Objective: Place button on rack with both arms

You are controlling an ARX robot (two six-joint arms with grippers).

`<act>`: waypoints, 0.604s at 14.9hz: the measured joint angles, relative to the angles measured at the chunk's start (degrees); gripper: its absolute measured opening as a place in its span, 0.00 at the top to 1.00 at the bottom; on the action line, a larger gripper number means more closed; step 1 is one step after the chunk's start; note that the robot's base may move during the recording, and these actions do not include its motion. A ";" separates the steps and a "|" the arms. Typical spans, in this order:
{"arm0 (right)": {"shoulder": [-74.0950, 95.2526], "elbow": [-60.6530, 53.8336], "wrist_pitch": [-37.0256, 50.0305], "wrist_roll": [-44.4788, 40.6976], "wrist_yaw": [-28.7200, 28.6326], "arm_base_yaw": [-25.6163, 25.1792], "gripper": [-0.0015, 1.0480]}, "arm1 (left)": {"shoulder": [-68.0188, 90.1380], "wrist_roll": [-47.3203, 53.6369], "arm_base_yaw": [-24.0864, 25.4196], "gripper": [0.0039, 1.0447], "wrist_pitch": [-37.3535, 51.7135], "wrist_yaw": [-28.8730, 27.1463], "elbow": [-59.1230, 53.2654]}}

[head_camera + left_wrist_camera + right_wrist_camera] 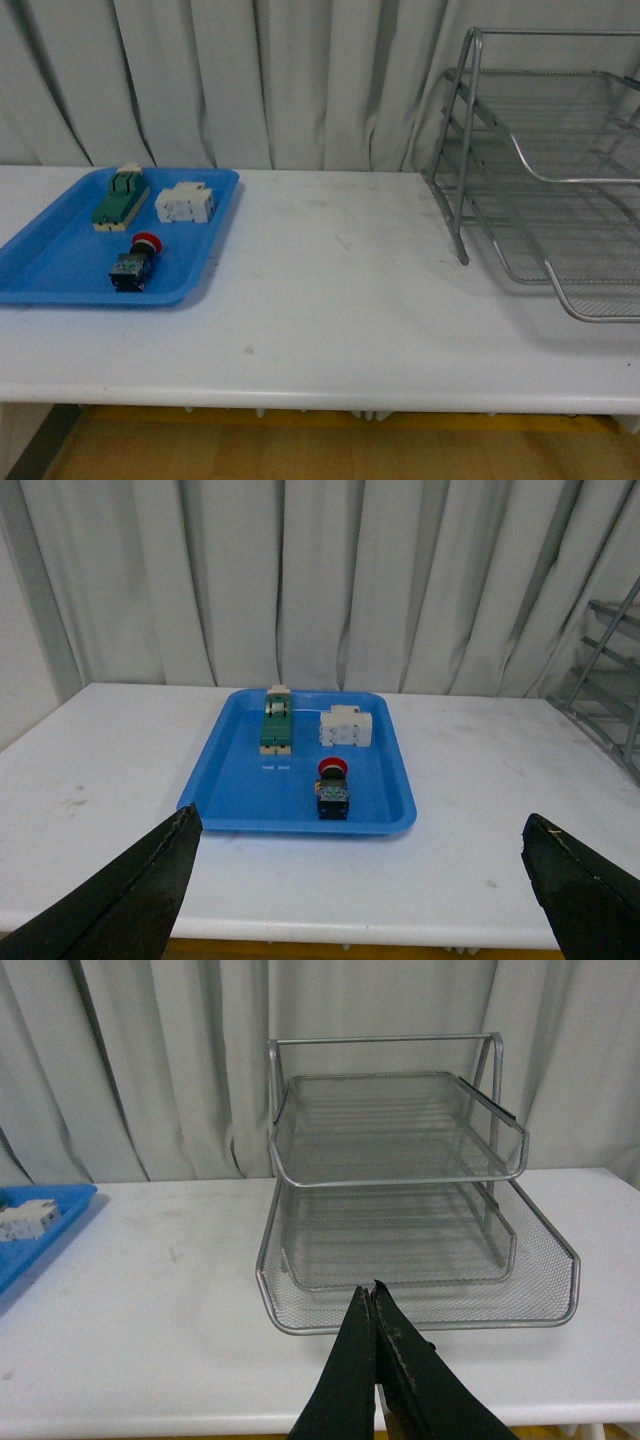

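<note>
The button [135, 262] has a round red cap on a black body and lies in the blue tray [45, 270] at the table's left; the left wrist view shows this button [333, 790] too. At the right stands the silver wire-mesh rack [560, 190], its tiers bare of objects in the right wrist view [400, 1210]. My left gripper [365, 825] is open with nothing between its fingers, well short of the tray. My right gripper [370, 1290] is shut and holds nothing, its tips in front of the rack's lowest tier. Neither arm shows in the front view.
A green-and-cream block [120, 197] and a white block [186, 204] lie in the blue tray behind the button. Grey curtains [250, 80] hang behind the white table [330, 290]. The table's front edge runs well below both grippers.
</note>
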 joint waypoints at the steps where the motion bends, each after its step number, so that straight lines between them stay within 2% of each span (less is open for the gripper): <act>1: -0.85 0.00 -0.92 0.00 -0.04 0.04 0.98 | 0.00 0.00 0.00 0.06 0.02 -0.02 0.00; 3: -9.79 0.02 -11.02 -0.02 -0.04 0.04 0.98 | 0.00 0.00 0.00 0.06 0.00 -0.04 0.00; 9: -10.43 0.02 -10.99 -0.09 -0.02 0.04 0.98 | 0.00 0.00 0.00 0.06 0.02 0.00 0.00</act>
